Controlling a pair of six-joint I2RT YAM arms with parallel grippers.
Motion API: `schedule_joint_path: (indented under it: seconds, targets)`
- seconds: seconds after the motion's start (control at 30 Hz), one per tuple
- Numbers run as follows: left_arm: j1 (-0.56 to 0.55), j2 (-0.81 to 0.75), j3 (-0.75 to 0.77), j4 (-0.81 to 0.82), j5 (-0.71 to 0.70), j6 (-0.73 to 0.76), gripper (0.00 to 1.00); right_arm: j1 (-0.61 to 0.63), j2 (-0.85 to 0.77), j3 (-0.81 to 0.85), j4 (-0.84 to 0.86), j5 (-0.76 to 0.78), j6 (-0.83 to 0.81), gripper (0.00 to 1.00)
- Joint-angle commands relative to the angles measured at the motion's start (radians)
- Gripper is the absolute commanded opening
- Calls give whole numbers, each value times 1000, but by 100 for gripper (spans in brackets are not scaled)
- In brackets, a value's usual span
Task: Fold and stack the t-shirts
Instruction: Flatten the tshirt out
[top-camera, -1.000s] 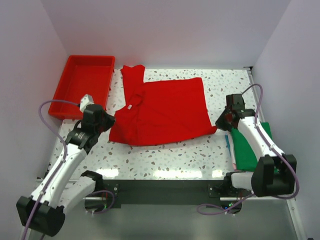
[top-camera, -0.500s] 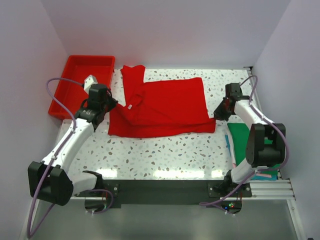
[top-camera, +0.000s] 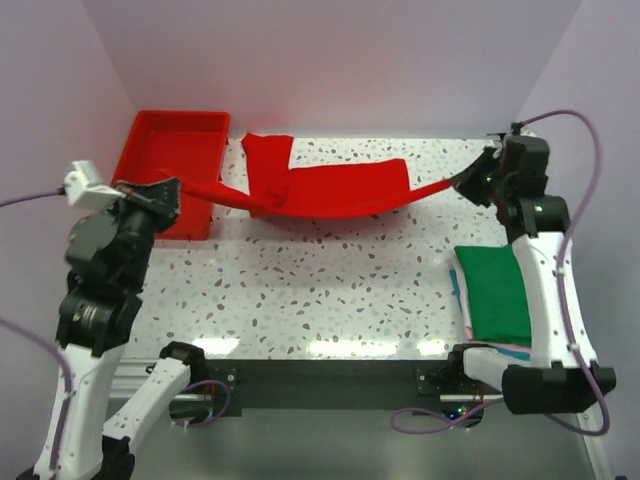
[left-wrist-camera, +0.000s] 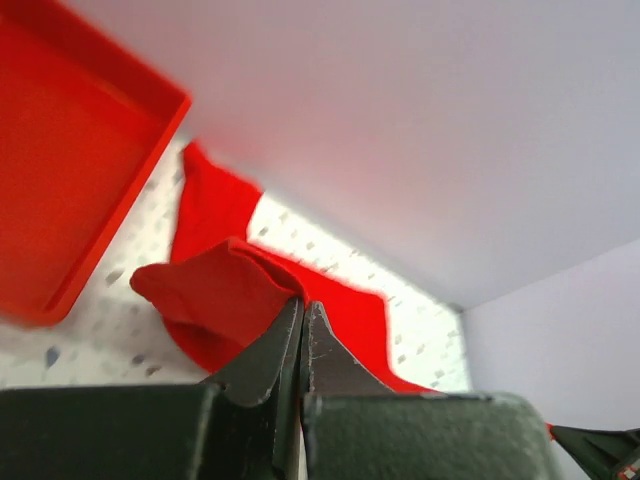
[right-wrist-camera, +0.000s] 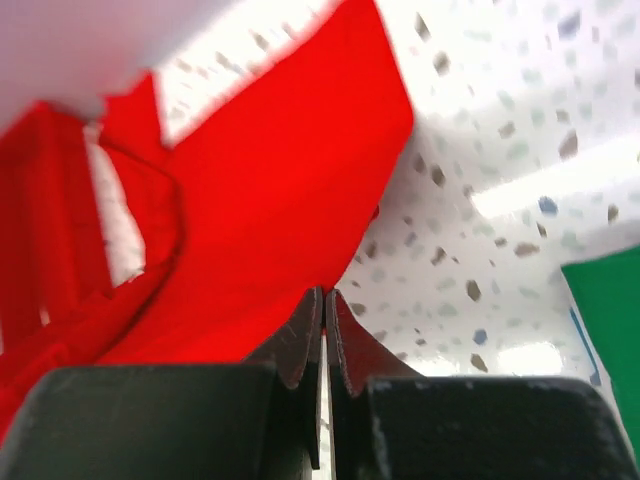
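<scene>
A bright red t-shirt (top-camera: 330, 190) hangs stretched across the back half of the table, lifted at both near corners. My left gripper (top-camera: 178, 187) is shut on its left corner, up beside the red tray. In the left wrist view the red cloth (left-wrist-camera: 215, 300) bunches right at the closed fingertips (left-wrist-camera: 302, 308). My right gripper (top-camera: 470, 176) is shut on the shirt's right corner, high at the back right. In the right wrist view the red fabric (right-wrist-camera: 250, 200) runs up and left from the shut tips (right-wrist-camera: 323, 297). A folded green t-shirt (top-camera: 498, 290) lies flat at the right edge.
A rigid red plastic tray (top-camera: 170, 150) sits at the back left, just behind my left gripper. A thin blue and pink strip (top-camera: 458, 290) lies along the green shirt's left side. White walls close in the table on three sides.
Both arms have risen and swung outward, lifting the near corners of the red shirt off the table. The shirt went from lying flat to hanging taut between the grippers.
</scene>
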Motion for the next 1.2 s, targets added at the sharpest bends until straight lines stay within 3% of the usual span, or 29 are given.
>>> schedule_joint_path:
  seconds: [0.0, 0.17, 0.37, 0.53, 0.7, 0.9, 1.0, 1.1, 1.17]
  targets:
    - [6, -101, 127, -57, -1, 19, 0, -2, -131, 173, -113, 19, -50, 0]
    - [6, -175, 305, -74, 17, 16, 0, -3, -228, 401, -176, 43, -73, 0]
    - [7, -105, 525, -40, 54, 39, 0, -3, -197, 674, -227, 59, -90, 0]
    - [4, -11, 580, 30, 46, 53, 0, -3, -133, 736, -186, 54, -78, 0]
    - [3, 87, 508, 185, 32, 55, 0, -2, -75, 634, -22, 31, -68, 0]
    - [4, 305, 388, 441, 111, 61, 0, -2, 100, 526, 197, -56, -53, 0]
    - [15, 548, 434, 547, 176, 105, 0, -3, 253, 537, 303, -106, -51, 0]
    - [61, 742, 622, 593, 270, 124, 0, -2, 439, 677, 337, -150, -45, 0]
    - [84, 953, 884, 563, 377, 119, 0, -2, 529, 845, 336, -164, -27, 0]
